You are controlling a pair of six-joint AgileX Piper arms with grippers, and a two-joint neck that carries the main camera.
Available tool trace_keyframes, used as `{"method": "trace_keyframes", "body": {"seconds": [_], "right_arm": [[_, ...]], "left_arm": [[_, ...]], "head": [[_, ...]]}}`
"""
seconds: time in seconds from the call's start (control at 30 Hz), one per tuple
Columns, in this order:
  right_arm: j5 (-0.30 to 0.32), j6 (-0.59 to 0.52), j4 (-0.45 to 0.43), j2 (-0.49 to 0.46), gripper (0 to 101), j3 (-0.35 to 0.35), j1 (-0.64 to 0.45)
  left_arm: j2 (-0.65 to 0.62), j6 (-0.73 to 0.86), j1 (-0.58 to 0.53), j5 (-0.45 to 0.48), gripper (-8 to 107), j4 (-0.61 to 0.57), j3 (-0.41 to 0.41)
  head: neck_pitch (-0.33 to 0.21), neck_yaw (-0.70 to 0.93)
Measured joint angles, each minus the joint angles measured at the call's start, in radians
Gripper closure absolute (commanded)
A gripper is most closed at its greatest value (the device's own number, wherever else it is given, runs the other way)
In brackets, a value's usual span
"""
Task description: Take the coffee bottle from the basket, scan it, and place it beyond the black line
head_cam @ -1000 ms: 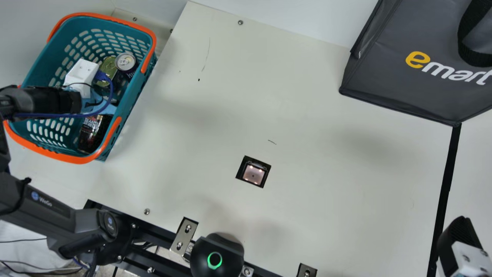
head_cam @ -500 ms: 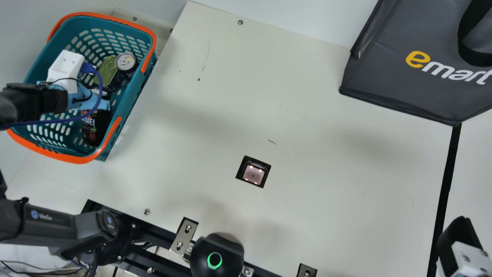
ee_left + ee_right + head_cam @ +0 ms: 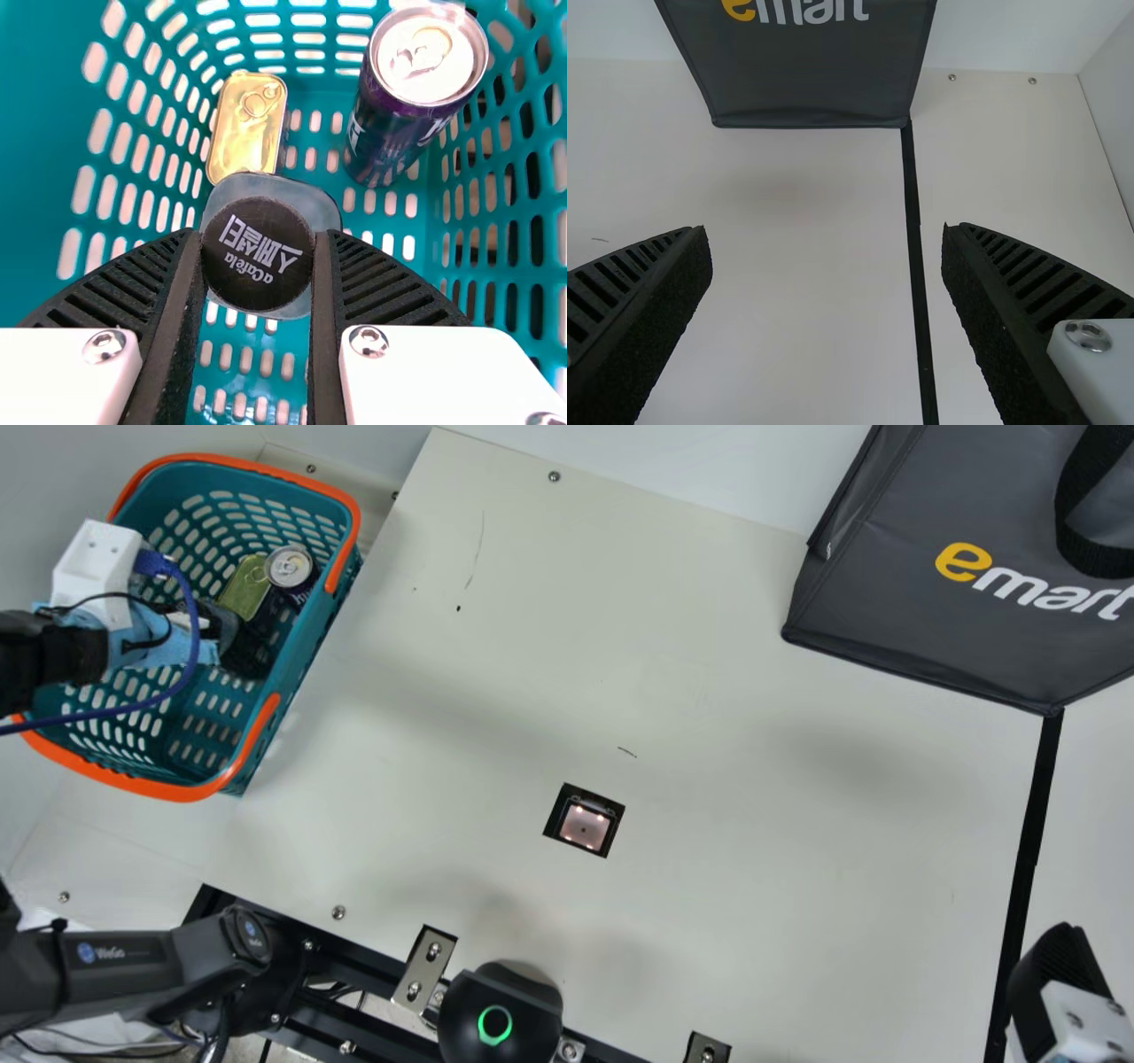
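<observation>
Well, my left tool [image 3: 211, 618] is down in the teal basket [image 3: 306, 664], its two fingers drawn in on the dark cap [image 3: 257, 254] of the coffee bottle [image 3: 321, 205], one ribbed pad against each side. The left wrist view looks down onto that cap, so I get only a grey rim of shoulder around it; most of the body is hidden beneath. In the main view the bottle is a dark shape at my fingertips, hard to part from the shadow, and I can't tell whether its base touches the basket floor. My white finger mount, the pale blue wrap and the looping blue cable [image 3: 193, 638] cover part of the basket, and the arm behind them is cut off at the view's edge.

Also in the basket are a gold tin [image 3: 247, 124] and a dark purple can [image 3: 399, 133], its ring-pull top showing; the bottle covers the near end of the tin.

My right tool [image 3: 1059, 965] sits at the main view's lower right, cut off by the edge. From its wrist I see the fingers spread wide with nothing between them, over the desk [image 3: 806, 292] by the black line [image 3: 916, 239]. The grey bag [image 3: 921, 611] lies across the line's far end, its upper part out of frame. The lit scanner window [image 3: 584, 826] is set in the desk, well apart from both tools.
</observation>
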Motion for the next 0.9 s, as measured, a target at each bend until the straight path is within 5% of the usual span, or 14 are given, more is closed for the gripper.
{"method": "trace_keyframes", "body": {"seconds": [0.9], "right_arm": [[0.000, 0.000, 0.000, 0.000, 10, 0.000, 0.000]], "left_arm": [[-0.208, -0.318, 0.058, 0.279, 89, 0.149, -0.203]], "head": [[0.000, 0.000]]}}
